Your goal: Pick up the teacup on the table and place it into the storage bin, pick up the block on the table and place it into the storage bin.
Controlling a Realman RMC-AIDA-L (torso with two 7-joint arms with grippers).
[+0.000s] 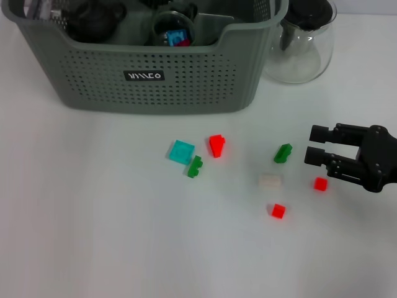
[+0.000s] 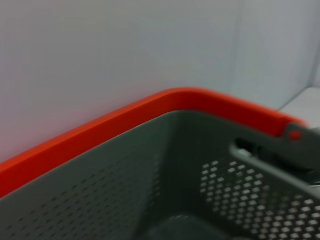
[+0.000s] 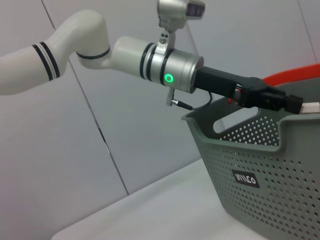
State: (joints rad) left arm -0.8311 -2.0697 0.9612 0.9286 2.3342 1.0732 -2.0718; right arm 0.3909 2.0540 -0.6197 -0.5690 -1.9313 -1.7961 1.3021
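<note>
The grey-green storage bin (image 1: 93,74) stands at the back of the table, its label facing me, and also shows in the right wrist view (image 3: 260,200). Inside it lies a round cup (image 1: 173,25), apparently the teacup, with blue and red bits in it. Several small blocks lie on the table: cyan (image 1: 181,151), red (image 1: 216,145), green (image 1: 195,166), green (image 1: 283,153), pale (image 1: 270,180), red (image 1: 320,184) and red (image 1: 278,211). My right gripper (image 1: 316,144) hangs open and empty just right of the green block. My left gripper (image 3: 295,102) reaches over the bin's rim.
A clear glass teapot (image 1: 301,43) stands just right of the bin. A dark object (image 1: 93,22) sits in the bin's left part. The left wrist view shows the bin's orange rim (image 2: 150,107) and perforated inner wall (image 2: 240,195).
</note>
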